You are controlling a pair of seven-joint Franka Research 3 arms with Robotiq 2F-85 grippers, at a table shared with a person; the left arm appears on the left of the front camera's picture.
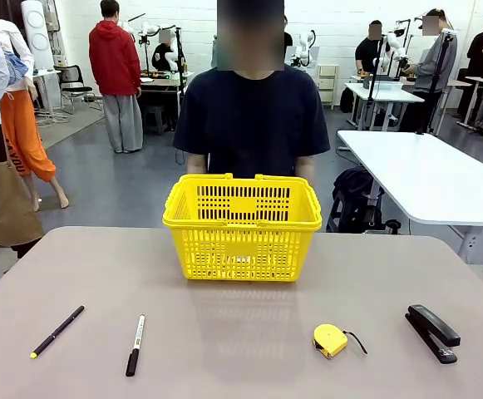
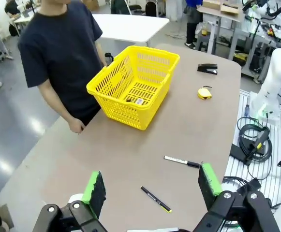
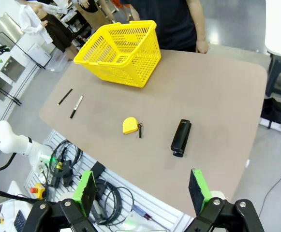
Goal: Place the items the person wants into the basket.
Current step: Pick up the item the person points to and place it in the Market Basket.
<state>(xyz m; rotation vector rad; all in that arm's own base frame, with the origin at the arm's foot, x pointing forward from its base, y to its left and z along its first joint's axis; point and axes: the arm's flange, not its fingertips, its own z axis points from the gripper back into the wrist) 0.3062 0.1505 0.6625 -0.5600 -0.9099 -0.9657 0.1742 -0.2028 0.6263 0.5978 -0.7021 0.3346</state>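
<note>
The yellow basket [image 1: 241,229] stands at the far middle of the table, right in front of the person [image 1: 251,116]. A thin black pen with a yellow tip [image 1: 56,331] and a black marker with a white barrel [image 1: 135,344] lie side by side near the front left edge. My left gripper [image 2: 151,186] is open, high above the table, with the pen [image 2: 155,199] and marker [image 2: 181,162] below it and the basket [image 2: 133,87] farther off. My right gripper [image 3: 142,191] is open too, high over the table's edge, far from the basket [image 3: 125,50].
A round yellow tape measure [image 1: 331,339] and a black stapler [image 1: 432,332] lie at the front right. The person's hand [image 2: 75,126] rests at the far table edge beside the basket. A small dark-and-white patch on the basket floor [image 2: 135,100] is too small to identify.
</note>
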